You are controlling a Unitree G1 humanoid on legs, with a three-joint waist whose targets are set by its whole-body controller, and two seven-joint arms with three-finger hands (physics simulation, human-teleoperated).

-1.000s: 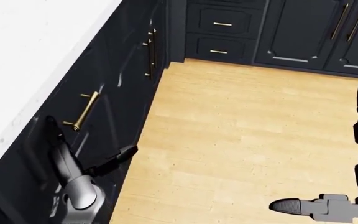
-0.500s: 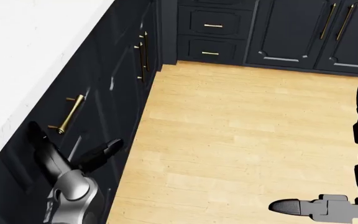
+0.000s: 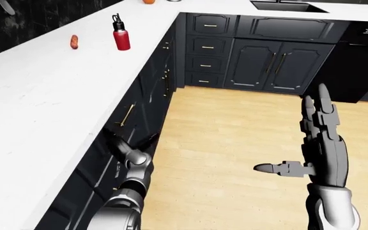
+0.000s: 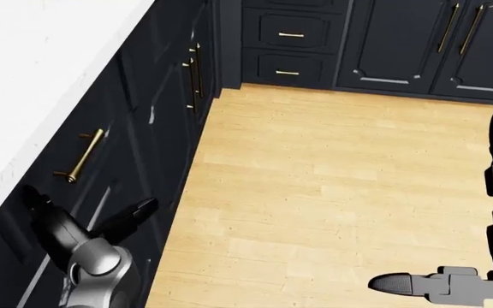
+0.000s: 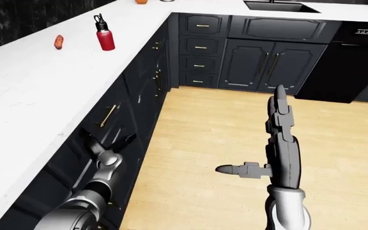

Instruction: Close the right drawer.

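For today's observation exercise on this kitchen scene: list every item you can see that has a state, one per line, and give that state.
Left hand: open, fingers spread against the dark cabinet front, below the brass handle.
Right hand: open, fingers straight, over the floor.
Red bottle: upright, capped, on the counter.
Corner drawers: closed.
Cabinet doors: shut.

A long white countertop (image 3: 50, 110) runs along the left, carrying a red bottle with a black cap (image 3: 121, 35) and a small reddish-brown sausage-shaped item (image 3: 75, 41). Beneath it, the left hand (image 3: 127, 147) spreads its dark fingers against a dark drawer front with a brass bar handle (image 3: 127, 114). The right hand (image 3: 319, 139) stands flat and open above the pale wooden floor (image 3: 229, 143).
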